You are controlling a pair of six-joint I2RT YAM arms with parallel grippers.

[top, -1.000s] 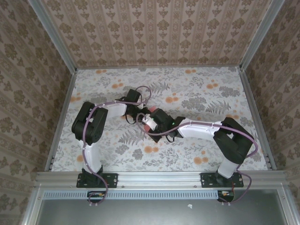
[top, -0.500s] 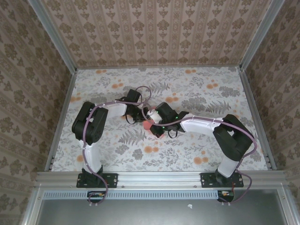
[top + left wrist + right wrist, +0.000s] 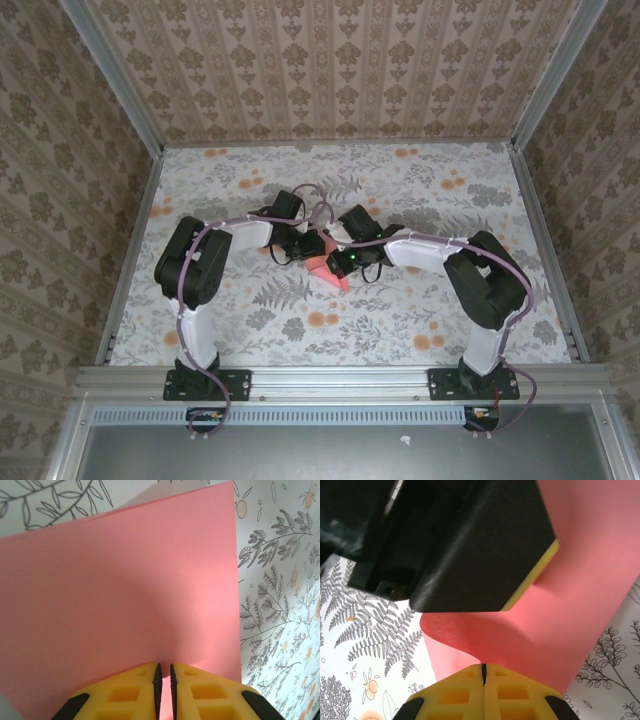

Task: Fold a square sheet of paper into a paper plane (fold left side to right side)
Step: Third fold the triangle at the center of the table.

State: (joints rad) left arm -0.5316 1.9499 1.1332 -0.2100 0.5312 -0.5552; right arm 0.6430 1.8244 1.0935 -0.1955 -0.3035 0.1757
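Paper [image 3: 120, 580] fans toward 12 o'clock from left gripper [image 3: 164, 666], pressed down under slightly parted jaws. Closed right gripper [image 3: 483, 666] pinches its curl.

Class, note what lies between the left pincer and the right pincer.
The pink sheet of paper, bent, fills that stretch; the right wrist view shows it.

From above, the arms' wrists [image 3: 365, 240] cover most of the square sheet of paper [image 3: 333, 271] at the counter's [image 3: 250, 330] middle. Picture edges crop the left claw [image 3: 163, 666] and right claw [image 3: 483, 666]. In the right wrist view the left claw, blurred and black, hides the sheet's top.
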